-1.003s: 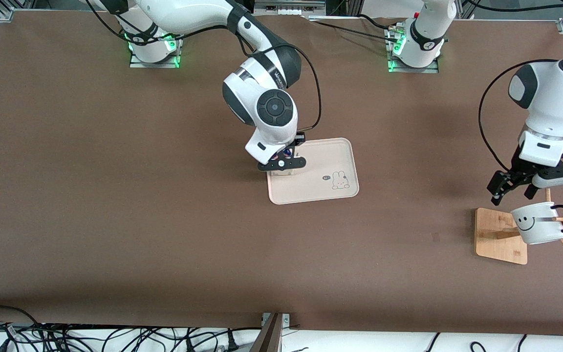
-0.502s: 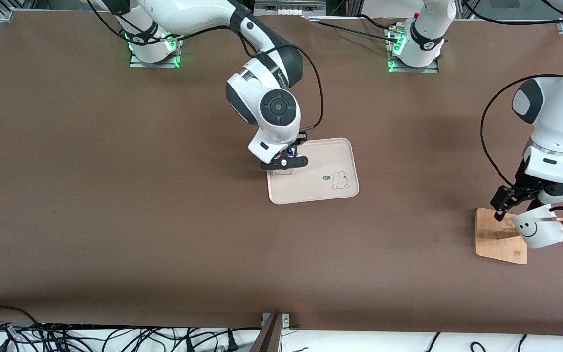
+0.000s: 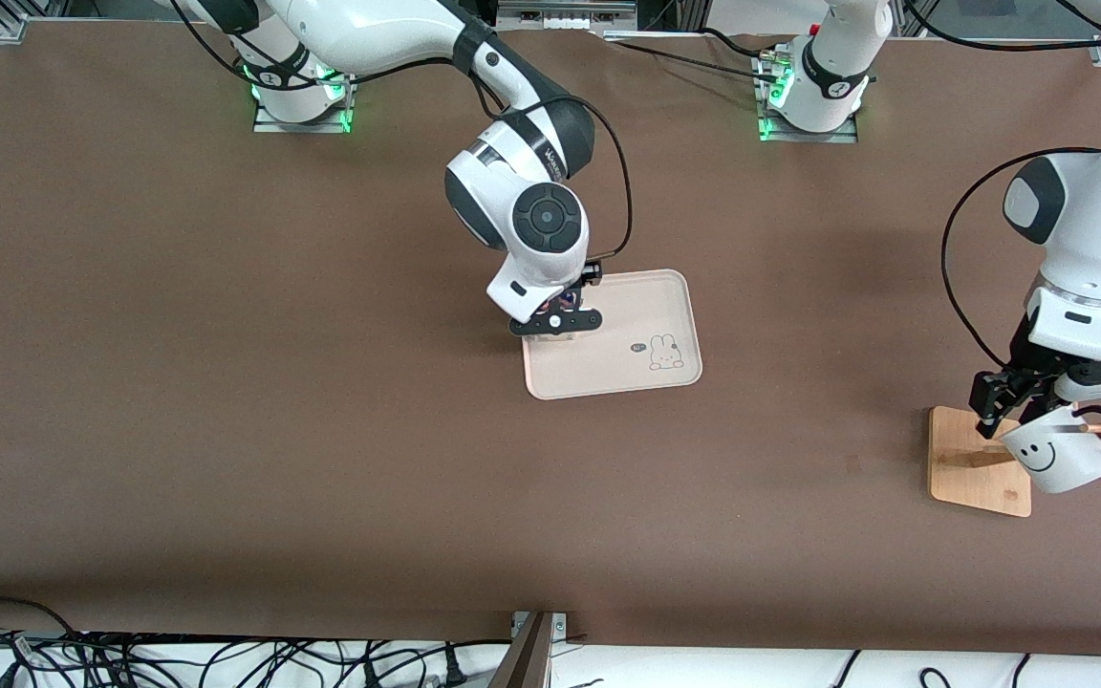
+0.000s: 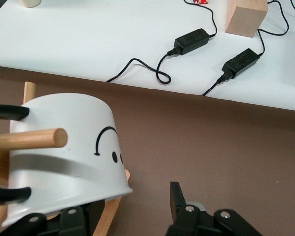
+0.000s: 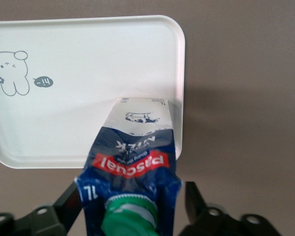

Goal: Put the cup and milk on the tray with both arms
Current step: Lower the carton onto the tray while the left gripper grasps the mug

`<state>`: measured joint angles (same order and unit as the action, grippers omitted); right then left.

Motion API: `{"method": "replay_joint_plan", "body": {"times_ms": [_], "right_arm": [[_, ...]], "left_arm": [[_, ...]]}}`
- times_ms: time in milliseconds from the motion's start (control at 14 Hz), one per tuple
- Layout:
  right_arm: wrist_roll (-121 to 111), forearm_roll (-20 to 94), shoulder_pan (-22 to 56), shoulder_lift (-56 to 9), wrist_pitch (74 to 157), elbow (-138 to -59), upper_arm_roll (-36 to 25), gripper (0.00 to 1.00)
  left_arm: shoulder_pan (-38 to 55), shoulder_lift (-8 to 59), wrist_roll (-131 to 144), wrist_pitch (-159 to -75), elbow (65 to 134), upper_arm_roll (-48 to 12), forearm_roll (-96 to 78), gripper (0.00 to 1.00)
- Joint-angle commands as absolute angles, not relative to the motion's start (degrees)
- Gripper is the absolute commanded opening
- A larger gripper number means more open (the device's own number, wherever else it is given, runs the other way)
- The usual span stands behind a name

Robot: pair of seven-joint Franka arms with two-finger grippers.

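White ceramic cup [image 3: 1057, 454] hangs on the wooden peg [image 4: 27, 139] between your left gripper's [image 3: 1028, 406] open fingers and could snag, while the right gripper [image 3: 555, 322], apparently unclamped, straddles the milk [image 5: 132, 167] on the tray [image 3: 665, 296].

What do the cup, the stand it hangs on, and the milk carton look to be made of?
The cup: glazed ceramic by its look, a smooth white wall with soft sheen and printed black face. The wooden stand: light unpainted wood, possibly bamboo; its peg shows pale grain. The milk: coated paperboard, with folded gable creases and glossy print, and a ridged green cap, likely plastic.
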<state>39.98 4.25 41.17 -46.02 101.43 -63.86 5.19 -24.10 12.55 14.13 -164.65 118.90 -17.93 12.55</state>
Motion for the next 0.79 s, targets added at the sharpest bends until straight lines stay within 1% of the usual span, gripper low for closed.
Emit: {"method": "replay_joint_plan", "body": {"times_ms": [0, 72, 143, 358, 430, 573, 645, 717], "right_arm": [[42.1, 5.18, 42.01, -46.32, 101.34, -62.23, 4.48, 1.0], [41.84, 5.19, 42.01, -46.14, 101.34, -61.97, 4.4, 1.0], [41.66, 5.19, 42.1, -45.97, 101.16, -61.96, 4.22, 1.0], [42.62, 6.41, 42.1, -44.48, 100.64, -61.96, 4.04, 1.0], [42.71, 6.68, 41.93, -43.69, 100.11, -61.96, 3.96, 1.0], [42.63, 6.68, 41.49, -42.46, 98.8, -61.96, 3.34, 1.0], [42.54, 6.77, 41.22, -42.02, 97.48, -61.79, 3.08, 1.0], [42.54, 6.85, 40.79, -41.49, 96.6, -61.7, 3.08, 1.0]], "left_arm": [[-24.7, 8.7, 13.27, -172.65, 126.18, -18.11, 13.09, 0.59], [-25.13, 8.7, 13.18, -177.49, 128.39, -18.11, 13.1, 0.59], [-25.75, 8.79, 13.18, -179.89, 129.28, -18.11, 13.1, 0.59], [-25.84, 8.88, 13.1, -180.18, 129.46, -18.11, 13.1, 0.6], [-25.93, 8.88, 13.1, -180.18, 129.46, -18.02, 13.18, 0.63], [-26.37, 8.96, 13.1, -180.18, 129.55, -18.1, 13.18, 0.64], [-26.45, 9.14, 13.1, -180.18, 129.55, -18.02, 13.18, 0.63], [-26.8, 9.31, 13.1, -180.18, 129.55, -18.02, 13.18, 0.57]]}}
